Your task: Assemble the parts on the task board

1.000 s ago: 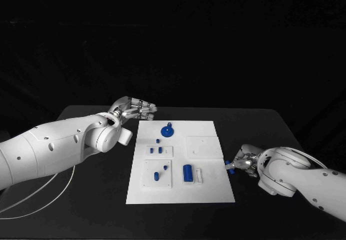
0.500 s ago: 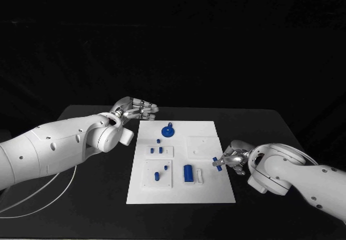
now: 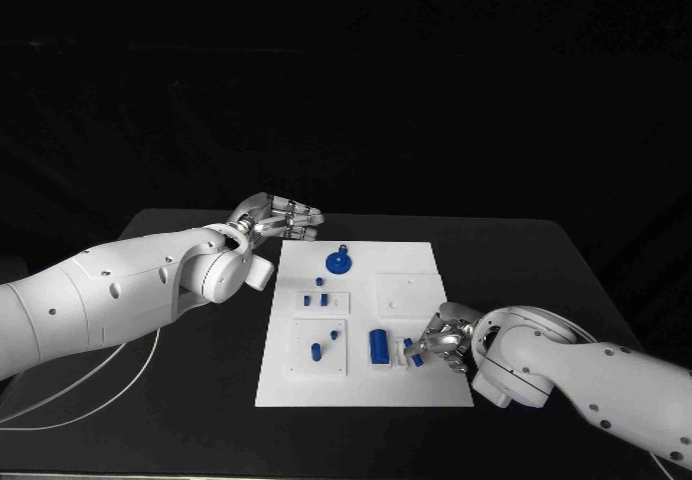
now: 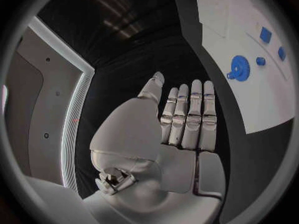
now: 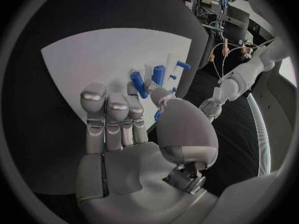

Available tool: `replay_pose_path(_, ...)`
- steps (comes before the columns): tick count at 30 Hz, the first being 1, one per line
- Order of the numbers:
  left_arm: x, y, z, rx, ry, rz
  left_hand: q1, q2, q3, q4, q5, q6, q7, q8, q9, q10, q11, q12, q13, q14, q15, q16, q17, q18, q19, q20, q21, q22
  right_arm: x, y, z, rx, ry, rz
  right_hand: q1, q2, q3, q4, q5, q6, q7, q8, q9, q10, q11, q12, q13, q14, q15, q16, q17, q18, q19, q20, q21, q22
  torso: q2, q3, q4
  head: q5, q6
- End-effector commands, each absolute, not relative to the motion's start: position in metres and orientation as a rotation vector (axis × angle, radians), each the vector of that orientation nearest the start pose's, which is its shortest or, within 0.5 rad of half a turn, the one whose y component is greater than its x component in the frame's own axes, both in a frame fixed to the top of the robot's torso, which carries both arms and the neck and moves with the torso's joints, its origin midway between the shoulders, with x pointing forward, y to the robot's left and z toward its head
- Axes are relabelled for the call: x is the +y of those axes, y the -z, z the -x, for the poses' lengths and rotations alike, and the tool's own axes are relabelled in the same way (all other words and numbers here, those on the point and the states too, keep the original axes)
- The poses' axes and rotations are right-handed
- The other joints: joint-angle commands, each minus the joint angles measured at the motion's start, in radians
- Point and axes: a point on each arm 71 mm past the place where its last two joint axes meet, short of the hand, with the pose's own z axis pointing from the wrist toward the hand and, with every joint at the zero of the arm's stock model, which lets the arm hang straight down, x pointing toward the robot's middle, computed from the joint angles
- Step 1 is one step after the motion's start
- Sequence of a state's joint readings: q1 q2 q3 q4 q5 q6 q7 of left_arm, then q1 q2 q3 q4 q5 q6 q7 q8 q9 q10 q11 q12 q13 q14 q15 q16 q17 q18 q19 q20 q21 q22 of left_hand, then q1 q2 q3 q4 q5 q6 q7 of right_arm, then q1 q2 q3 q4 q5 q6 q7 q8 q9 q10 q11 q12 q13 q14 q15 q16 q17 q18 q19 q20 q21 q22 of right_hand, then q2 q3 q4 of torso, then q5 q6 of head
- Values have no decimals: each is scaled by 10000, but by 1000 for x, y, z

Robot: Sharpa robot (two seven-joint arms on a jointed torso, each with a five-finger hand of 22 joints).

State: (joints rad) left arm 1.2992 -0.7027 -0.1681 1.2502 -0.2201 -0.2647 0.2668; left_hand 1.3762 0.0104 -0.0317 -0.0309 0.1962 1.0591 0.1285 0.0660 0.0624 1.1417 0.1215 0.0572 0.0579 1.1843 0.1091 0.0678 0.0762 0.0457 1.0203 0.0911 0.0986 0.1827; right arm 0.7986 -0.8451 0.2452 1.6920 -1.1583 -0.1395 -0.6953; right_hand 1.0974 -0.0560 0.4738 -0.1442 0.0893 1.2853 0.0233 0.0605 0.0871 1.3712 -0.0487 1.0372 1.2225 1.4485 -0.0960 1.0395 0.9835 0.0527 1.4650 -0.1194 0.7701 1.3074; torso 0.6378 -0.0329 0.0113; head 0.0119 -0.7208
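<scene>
Right hand (image 3: 444,340) pinching a small blue part (image 5: 138,84) over the white board's (image 3: 418,255) near right area, beside the blue cylinder (image 3: 376,345), left hand (image 3: 277,218) empty, fingers straight, off the board's far left corner, its wrist view showing the blue gear (image 4: 239,64)

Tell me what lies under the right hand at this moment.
The right hand holds a small blue part over the task board, beside the blue cylinder. The hand covers the board's right edge beneath it.

The right hand (image 3: 446,340) hides part of its blue part (image 3: 413,352) — shape unclear (too small).
</scene>
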Motion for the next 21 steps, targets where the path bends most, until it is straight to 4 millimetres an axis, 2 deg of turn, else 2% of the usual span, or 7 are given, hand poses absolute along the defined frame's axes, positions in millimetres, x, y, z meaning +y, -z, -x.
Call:
replay_pose_path(1,215,191,-538,16097,12956,8712,-66,46,-45,1,-37,-20,42,-18,5,-43,11,12,12,16,14,-60,14,-87,14,34,51,-8,-184,284,-408,22755,-4740,-5459,8,130,204,-281,56,55,-4,40,1,91,-78,20,13,6,-46,14,-21,-106,500,-37,13,882,0,4,-11,24,-16)
replay_pose_path(10,215,191,-538,16112,12967,8711,-66,46,-45,1,-37,-20,42,-18,5,-43,11,12,12,16,14,-60,14,-87,14,34,51,-8,-177,293,-412,22630,-4589,-5366,-7,147,114,-262,74,65,-13,40,-11,101,-82,34,23,2,-52,2,-40,-104,501,-43,-1,878,5,2,-7,37,-16)
replay_pose_path(21,216,191,-538,16125,12943,8732,-77,51,-54,5,-39,-20,43,-19,5,-42,11,14,13,13,16,-60,15,-88,7,36,57,-27,-178,295,-415,22431,-4362,-5267,-27,154,40,-210,44,77,-24,41,-25,113,-88,68,50,2,-58,-1,-49,-104,506,-49,-18,875,4,0,-13,64,-35)
